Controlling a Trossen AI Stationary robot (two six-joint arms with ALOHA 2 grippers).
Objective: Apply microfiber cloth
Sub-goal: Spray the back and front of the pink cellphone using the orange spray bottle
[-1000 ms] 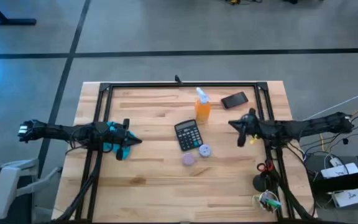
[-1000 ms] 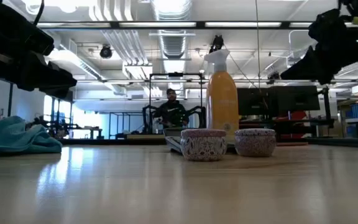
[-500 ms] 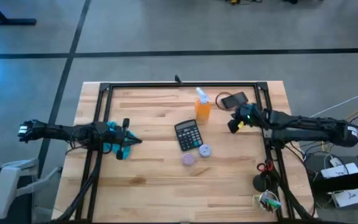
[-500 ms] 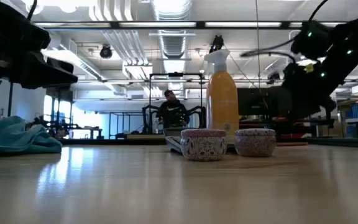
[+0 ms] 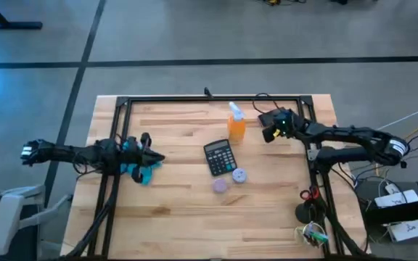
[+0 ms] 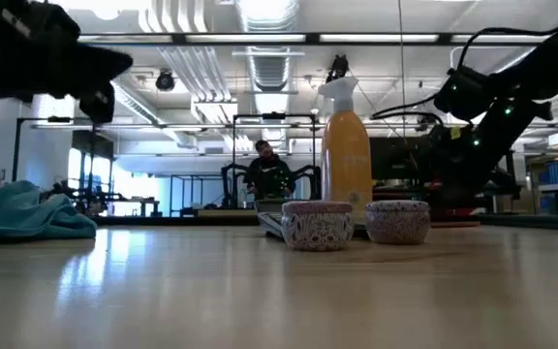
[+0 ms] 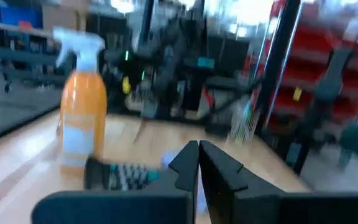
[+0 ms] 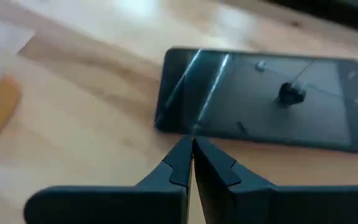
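Swung toward the phone (image 8: pixel 263 99), the right tool (image 8: pixel 190 155) is pressed together and empty; the cloth (image 5: pixel 138 171) is left beneath the left tool (image 7: pixel 197 162), likewise together, unapplied.

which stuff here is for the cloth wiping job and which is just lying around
For the job:
microfiber cloth, under the left gripper
right gripper, shut, over the phone

Lying about:
orange spray bottle
calculator
two small patterned tins

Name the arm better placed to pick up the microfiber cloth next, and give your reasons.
Left. The left gripper hangs right above the microfiber cloth at the table's left side, while the right gripper is far across the table, over the phone.
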